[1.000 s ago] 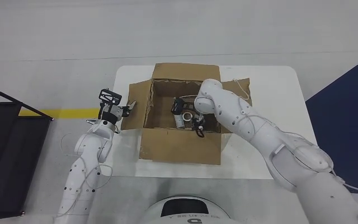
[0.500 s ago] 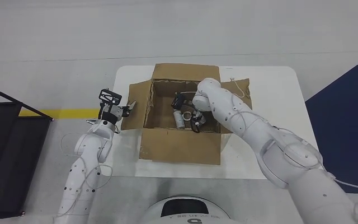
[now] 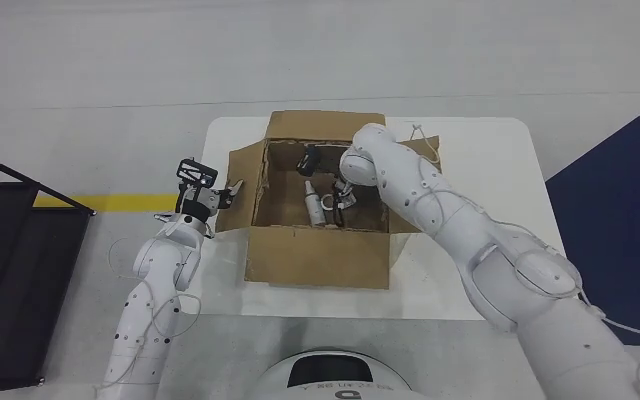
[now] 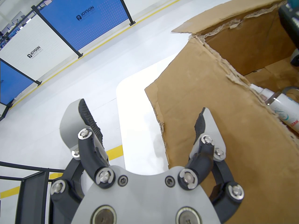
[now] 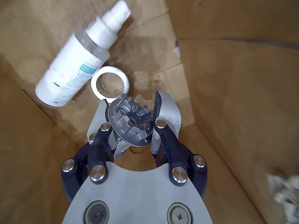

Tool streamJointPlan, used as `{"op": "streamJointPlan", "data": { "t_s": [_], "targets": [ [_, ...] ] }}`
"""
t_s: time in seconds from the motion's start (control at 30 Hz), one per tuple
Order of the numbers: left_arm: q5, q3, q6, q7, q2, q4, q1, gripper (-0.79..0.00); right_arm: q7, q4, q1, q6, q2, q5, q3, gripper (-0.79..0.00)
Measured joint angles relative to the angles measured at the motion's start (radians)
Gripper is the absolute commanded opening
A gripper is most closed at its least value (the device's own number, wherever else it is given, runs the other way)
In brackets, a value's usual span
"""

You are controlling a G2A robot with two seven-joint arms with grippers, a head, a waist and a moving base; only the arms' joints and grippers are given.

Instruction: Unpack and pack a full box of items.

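An open cardboard box [image 3: 315,262] stands in the middle of the white table [image 3: 480,200]. My right gripper [image 3: 343,197] is down inside it, shut on a grey cast metal part [image 5: 129,127] with toothed ribs, held above the box floor. A white spray bottle [image 5: 77,66] lies on that floor, also seen from above [image 3: 314,203], with a white ring [image 5: 109,85] next to it. My left gripper [image 4: 144,120] hangs open beside the box's left flap [image 4: 210,108], one fingertip [image 4: 203,122] over the flap and nothing between the fingers; the top view shows it [image 3: 228,192] at the flap's outer edge.
A thin white cord [image 3: 420,135] from my right arm hangs over the box's right flap. A black rack [image 3: 20,260] stands on the floor far to the left, past the table edge. Bare table lies in front of and to the right of the box.
My right gripper has moved toward the back of the box with the metal part in it, and the box has shifted slightly. The left arm has kept still.
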State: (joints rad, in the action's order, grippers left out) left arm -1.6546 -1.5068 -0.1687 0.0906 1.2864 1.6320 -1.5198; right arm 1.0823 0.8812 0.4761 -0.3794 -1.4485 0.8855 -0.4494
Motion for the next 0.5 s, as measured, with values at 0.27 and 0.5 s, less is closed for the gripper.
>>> {"op": "streamJointPlan", "data": {
  "t_s": [0.27, 0.5],
  "targets": [
    [0.0, 0.0, 0.0, 0.0, 0.0, 0.0, 0.0, 0.0, -0.108, 0.325, 0.13, 0.145, 0.111, 0.104, -0.194, -0.785],
    [0.0, 0.0, 0.0, 0.0, 0.0, 0.0, 0.0, 0.0, -0.214, 0.813, 0.457, 0.291, 0.241, 0.273, -0.552, -0.785]
  ]
}}
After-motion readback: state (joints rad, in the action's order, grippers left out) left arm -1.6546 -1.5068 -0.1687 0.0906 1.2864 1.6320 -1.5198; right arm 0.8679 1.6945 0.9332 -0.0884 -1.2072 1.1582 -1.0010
